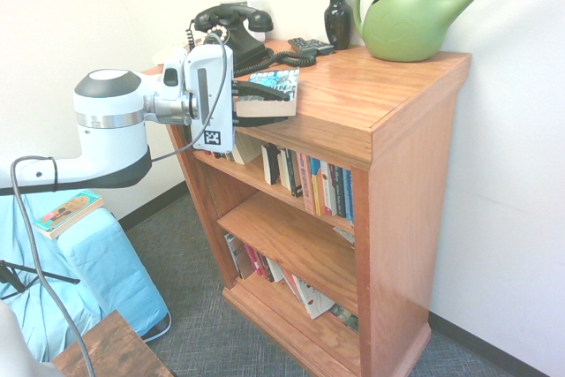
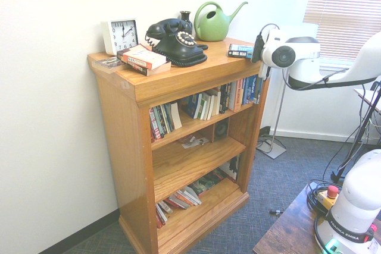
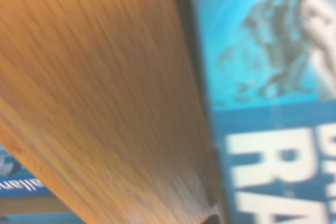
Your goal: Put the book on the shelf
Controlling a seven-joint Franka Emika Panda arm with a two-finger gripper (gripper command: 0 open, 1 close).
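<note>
One telephone (image 2: pixel 176 43), one clock (image 2: pixel 121 35), one watering can (image 2: pixel 214 23), one vase (image 2: pixel 186 22).

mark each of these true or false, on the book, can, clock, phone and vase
1. The thick Greg Bear book is down on the highest inner board among the upright books. False: it is at the tool, up at the level of the bookcase's top slab.
2. The green watering can stands on the top slab. True.
3. The white square clock lies face down. False: it stands upright, its dial showing.
4. The black telephone has its handset on its cradle. True.
5. The dark vase lies on its side. False: it stands upright.
</note>
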